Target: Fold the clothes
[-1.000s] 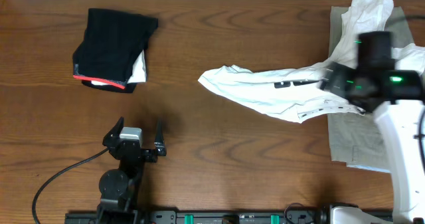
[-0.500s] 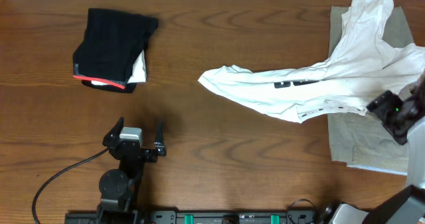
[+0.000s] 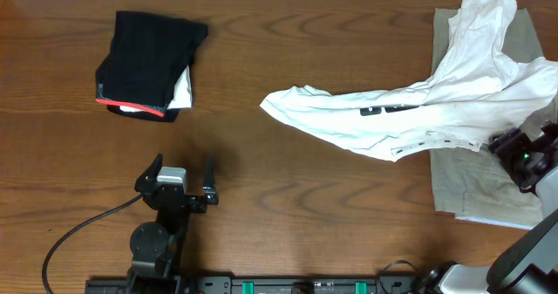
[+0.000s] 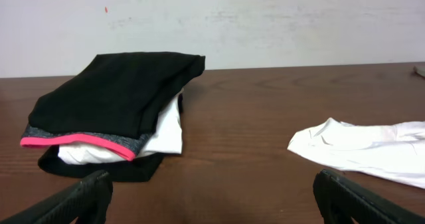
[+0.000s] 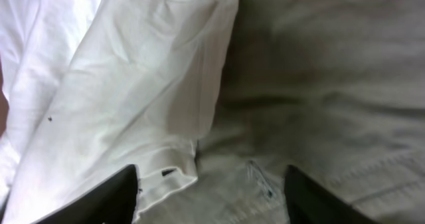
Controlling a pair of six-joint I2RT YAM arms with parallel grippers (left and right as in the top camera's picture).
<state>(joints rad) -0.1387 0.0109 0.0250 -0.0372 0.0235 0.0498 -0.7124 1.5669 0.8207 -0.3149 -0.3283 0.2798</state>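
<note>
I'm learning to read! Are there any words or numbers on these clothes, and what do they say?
No text can be read.
The white T-shirt has black print marks, but they are too small and blurred to make out.
The folded black garment shows no words.

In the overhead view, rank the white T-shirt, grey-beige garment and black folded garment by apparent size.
1. white T-shirt
2. grey-beige garment, partly under the shirt, so unsure
3. black folded garment, clearly smallest
</note>
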